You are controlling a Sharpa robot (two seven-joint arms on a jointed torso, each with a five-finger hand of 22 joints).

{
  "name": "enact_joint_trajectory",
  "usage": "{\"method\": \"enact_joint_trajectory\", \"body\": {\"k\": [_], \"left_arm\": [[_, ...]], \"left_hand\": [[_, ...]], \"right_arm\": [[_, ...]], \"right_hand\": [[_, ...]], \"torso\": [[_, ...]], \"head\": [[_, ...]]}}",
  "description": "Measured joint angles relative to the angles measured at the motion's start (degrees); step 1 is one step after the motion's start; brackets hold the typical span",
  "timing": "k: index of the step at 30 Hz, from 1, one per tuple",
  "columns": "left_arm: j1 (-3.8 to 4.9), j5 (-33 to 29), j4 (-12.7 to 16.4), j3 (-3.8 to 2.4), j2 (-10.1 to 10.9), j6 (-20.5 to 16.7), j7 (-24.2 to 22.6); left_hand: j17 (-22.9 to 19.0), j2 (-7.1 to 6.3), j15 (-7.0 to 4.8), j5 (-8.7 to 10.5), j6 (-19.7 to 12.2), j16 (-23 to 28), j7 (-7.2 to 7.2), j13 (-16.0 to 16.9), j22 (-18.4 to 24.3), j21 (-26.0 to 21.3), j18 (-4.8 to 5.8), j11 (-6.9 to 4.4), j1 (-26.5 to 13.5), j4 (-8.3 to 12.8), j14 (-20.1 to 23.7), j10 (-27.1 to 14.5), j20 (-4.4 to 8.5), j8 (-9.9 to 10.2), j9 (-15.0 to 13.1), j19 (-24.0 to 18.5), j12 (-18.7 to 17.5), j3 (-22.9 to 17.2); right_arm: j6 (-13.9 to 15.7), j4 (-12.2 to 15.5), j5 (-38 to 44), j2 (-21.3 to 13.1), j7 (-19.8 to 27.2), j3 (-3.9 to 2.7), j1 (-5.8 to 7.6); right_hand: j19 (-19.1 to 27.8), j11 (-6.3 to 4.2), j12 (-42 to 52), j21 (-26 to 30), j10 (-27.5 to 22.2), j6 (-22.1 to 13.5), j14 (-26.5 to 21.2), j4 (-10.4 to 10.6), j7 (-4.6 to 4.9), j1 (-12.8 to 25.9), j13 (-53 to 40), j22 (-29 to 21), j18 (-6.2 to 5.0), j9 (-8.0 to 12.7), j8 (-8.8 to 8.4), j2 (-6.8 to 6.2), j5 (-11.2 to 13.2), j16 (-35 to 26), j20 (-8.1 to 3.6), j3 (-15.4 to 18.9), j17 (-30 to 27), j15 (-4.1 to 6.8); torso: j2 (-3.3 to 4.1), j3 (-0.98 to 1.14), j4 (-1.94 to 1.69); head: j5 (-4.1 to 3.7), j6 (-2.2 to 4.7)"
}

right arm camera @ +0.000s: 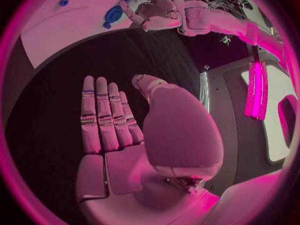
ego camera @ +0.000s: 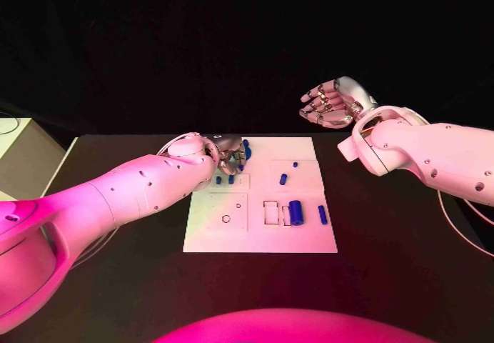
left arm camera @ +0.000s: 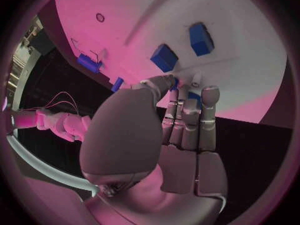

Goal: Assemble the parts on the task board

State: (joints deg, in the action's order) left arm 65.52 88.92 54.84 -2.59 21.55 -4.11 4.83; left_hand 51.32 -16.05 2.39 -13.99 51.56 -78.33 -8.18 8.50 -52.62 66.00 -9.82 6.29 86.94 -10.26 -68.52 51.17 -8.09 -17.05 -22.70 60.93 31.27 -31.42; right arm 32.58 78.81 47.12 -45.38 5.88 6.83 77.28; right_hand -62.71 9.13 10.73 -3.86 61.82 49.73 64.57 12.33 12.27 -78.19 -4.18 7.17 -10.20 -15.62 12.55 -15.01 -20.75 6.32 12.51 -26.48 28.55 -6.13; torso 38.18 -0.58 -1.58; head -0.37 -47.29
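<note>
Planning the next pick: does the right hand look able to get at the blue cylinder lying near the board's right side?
Probably yes. The right hand hangs open beyond the task board, holding nothing, and the blue cylinder lies uncovered; the left hand is busy at the far left corner.

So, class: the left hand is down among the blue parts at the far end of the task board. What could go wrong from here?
1. The left hand crowds several blue parts; its fingers could knock the neighbours out of place.
2. Loose parts lying near the board's right edge might roll off if it is jolted.
3. The right hand is raised off the board, so nothing steadies it.
</note>
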Motion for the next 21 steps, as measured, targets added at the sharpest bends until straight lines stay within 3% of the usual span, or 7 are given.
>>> {"method": "enact_joint_trajectory", "body": {"k": [15,18,21], "left_arm": [[0.03,-0.8,-0.17,0.18,-0.08,0.46,-0.29],[0.03,-0.91,-0.17,0.21,-0.07,0.46,-0.47],[0.02,-1.01,-0.2,0.25,-0.07,0.36,-0.72]], "left_hand": [[-0.22,0.45,-0.34,0.0,2.15,-0.79,-0.33,-0.75,-1.07,0.91,0.01,-0.44,-0.46,1.01,-0.52,2.86,0.4,0.0,0.0,0.39,-1.33,-1.33],[0.93,0.67,-0.75,0.0,3.33,-1.66,-0.1,-0.96,-2.18,1.73,1.01,-0.79,-0.67,1.59,-1.73,4.41,0.71,0.0,-0.06,1.33,-1.85,-1.91],[1.81,1.15,-1.08,0.0,4.57,-2.22,-0.1,-1.03,-3.63,2.91,1.02,-1.26,-0.54,2.25,-2.68,6.13,0.94,0.0,-0.24,2.62,-2.36,-2.57]], "right_arm": [[-0.02,0.02,0.0,0.04,0.0,0.0,0.01],[-0.02,0.02,-0.01,0.04,0.0,-0.01,0.01],[-0.03,0.02,-0.01,0.05,0.0,-0.01,0.01]], "right_hand": [[0.0,0.0,0.0,0.0,0.0,0.0,0.0,0.0,0.0,0.0,0.0,0.0,0.0,0.0,0.0,0.0,0.0,0.0,0.0,0.0,0.0,0.0],[0.0,0.0,0.0,0.0,0.0,0.0,0.0,-0.1,0.0,0.0,0.14,-0.26,0.0,0.0,0.0,0.0,0.0,0.0,0.0,-0.1,-0.12,0.0],[0.0,0.0,0.0,0.0,0.0,0.0,0.0,-0.17,0.0,0.0,0.16,-0.3,0.0,0.0,0.0,0.0,0.0,0.0,0.0,-0.17,-0.13,0.0]], "torso": [[-0.12,-0.07,-0.06],[-0.12,-0.07,-0.06],[-0.12,-0.07,-0.06]], "head": [[-0.27,-0.21],[-0.28,-0.21],[-0.28,-0.16]]}}
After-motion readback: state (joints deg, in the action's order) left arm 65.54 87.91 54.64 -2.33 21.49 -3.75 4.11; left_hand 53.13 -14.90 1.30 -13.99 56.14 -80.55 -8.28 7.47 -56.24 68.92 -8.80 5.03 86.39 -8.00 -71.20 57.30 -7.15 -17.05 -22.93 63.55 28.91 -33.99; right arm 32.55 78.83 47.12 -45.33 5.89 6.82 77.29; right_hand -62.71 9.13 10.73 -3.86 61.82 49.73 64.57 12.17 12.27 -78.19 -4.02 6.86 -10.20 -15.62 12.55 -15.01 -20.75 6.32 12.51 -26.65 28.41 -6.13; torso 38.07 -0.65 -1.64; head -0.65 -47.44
